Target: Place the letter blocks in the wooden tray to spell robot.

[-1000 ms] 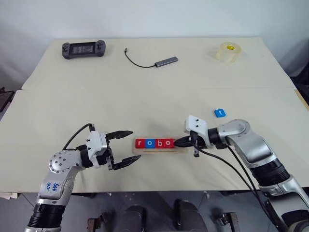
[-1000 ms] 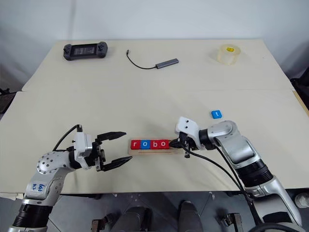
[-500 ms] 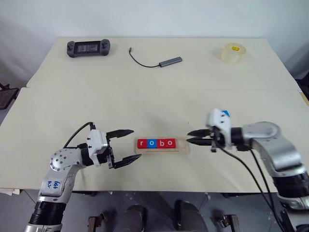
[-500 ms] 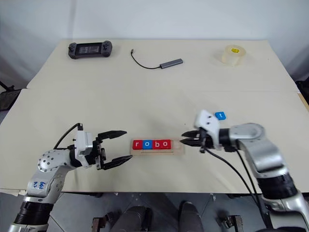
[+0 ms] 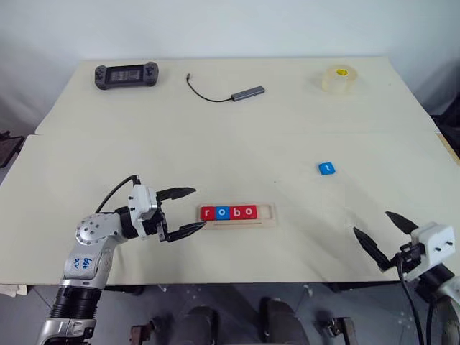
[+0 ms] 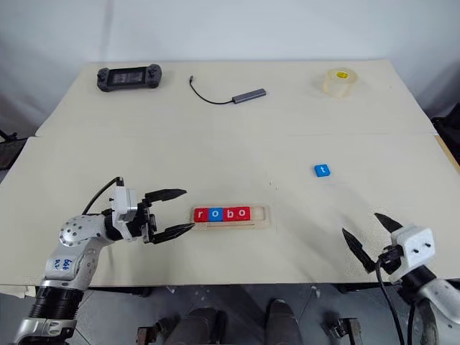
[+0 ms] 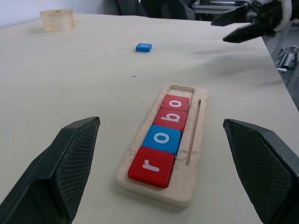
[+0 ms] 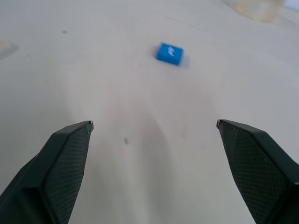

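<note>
Grabbing the blue t block could bump it away, since the right pincer sits low right, wide apart and empty. The left pincer, apart too, could nudge the wooden tray holding r, o, b, o.

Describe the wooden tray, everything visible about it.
The wooden tray is a long, flat, pale wood holder lying on the cream table, right in front of the left gripper, whose lower fingertip sits at its end. Its recess holds four square tiles in a row: red r, blue o, red b, red o. The last slot, at the end away from the gripper, is bare. A thin groove runs along one long side.
</note>
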`<state>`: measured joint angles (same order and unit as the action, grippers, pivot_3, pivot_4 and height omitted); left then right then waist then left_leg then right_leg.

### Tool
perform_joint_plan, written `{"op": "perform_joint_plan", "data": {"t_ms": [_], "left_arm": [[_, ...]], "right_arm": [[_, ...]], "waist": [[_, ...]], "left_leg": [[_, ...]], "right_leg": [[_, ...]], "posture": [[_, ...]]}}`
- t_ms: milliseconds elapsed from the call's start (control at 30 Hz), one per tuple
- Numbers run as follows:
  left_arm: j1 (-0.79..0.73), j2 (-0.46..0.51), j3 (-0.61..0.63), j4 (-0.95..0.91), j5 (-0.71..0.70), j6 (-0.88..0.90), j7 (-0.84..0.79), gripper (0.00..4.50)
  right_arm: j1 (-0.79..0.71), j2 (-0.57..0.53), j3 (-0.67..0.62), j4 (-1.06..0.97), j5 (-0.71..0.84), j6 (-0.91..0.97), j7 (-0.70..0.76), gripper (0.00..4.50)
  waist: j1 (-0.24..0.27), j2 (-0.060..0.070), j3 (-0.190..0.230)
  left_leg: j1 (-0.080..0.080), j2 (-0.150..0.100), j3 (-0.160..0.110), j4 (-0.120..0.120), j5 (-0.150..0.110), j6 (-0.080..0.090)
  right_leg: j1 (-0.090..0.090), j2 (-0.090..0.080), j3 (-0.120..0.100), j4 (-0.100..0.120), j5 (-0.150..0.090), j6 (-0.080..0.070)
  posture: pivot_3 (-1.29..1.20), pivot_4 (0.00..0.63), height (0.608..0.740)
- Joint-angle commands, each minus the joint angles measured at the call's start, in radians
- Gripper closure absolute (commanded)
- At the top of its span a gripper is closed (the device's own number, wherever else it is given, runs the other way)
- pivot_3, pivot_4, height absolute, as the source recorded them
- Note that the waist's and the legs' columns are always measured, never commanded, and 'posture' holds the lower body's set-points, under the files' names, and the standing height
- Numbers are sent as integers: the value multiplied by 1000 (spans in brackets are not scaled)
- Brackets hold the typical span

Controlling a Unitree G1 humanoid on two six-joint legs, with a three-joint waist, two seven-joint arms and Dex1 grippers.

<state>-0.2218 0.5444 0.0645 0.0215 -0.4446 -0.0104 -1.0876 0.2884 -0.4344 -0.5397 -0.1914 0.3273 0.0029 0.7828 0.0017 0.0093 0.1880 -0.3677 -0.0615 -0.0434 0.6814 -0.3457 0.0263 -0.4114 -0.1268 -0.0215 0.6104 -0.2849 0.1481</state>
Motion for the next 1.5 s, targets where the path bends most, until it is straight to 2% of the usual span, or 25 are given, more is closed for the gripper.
{"op": "perform_joint_plan", "data": {"t_ms": [33,100,200,300,400,700,733,833,1033,1267,1500], "left_arm": [[-11,-4,10,-2,-7,-18,-6,0],[-13,-5,9,-4,-7,-18,-4,0],[-15,-8,7,-8,-6,-18,-3,0],[-17,-14,4,-14,-4,-20,1,0],[-16,-22,-1,-23,-1,-20,8,0],[22,-27,0,-86,-3,-9,43,0],[26,-26,2,-92,-3,-7,46,0],[36,-24,4,-105,-5,-3,53,0],[36,-22,1,-105,-5,2,52,0],[2,-29,-16,-72,-4,4,28,0],[-40,-35,-22,-4,-14,3,-12,0]], "right_arm": [[-30,2,17,-29,39,14,-45,17],[-76,-15,42,-43,62,83,-71,17],[-222,-71,92,-32,75,242,-130,17],[-414,-120,165,56,26,391,-211,17],[-583,-114,212,169,10,505,-291,17],[-806,-94,329,424,-87,606,-408,17],[-816,-87,327,434,-88,610,-420,189],[-825,-75,337,429,-78,612,-410,912],[-790,-69,344,376,-73,619,-396,2942],[-713,-59,297,163,-43,688,-451,3031],[-468,66,204,-353,72,949,-591,3031]], "waist": [[-5,0,0],[-6,0,0],[-7,0,0],[-4,1,0],[-1,1,0],[-5,1,0],[-5,1,0],[-5,1,0],[-4,1,0],[-2,1,0],[-1,1,-1]], "left_leg": [[0,0,0,0,0,0],[1,0,1,0,0,0],[1,0,1,1,0,0],[0,0,0,1,0,0],[-1,1,-1,1,1,-1],[-4,-3,-2,0,0,1],[-4,-2,-2,1,0,1],[-3,-1,-2,1,0,1],[-3,-1,-2,1,0,1],[-4,-1,-2,1,0,1],[-4,-1,-2,0,0,1]], "right_leg": [[0,0,0,0,0,0],[0,0,1,0,0,0],[0,-1,1,0,0,0],[-1,-1,1,0,0,-1],[-2,-1,0,0,-1,-2],[-2,-3,-2,2,-1,-1],[-2,-3,-2,1,0,-1],[-2,-2,-2,2,0,-1],[-2,-2,-2,2,0,-1],[-2,-2,-2,2,0,-1],[-3,-1,-2,2,0,-1]], "posture": [[0,150,740],[0,150,740],[0,150,740],[0,150,740],[0,150,740],[0,150,740],[0,150,740],[0,150,740],[0,150,740],[0,150,740],[0,150,740]]}}
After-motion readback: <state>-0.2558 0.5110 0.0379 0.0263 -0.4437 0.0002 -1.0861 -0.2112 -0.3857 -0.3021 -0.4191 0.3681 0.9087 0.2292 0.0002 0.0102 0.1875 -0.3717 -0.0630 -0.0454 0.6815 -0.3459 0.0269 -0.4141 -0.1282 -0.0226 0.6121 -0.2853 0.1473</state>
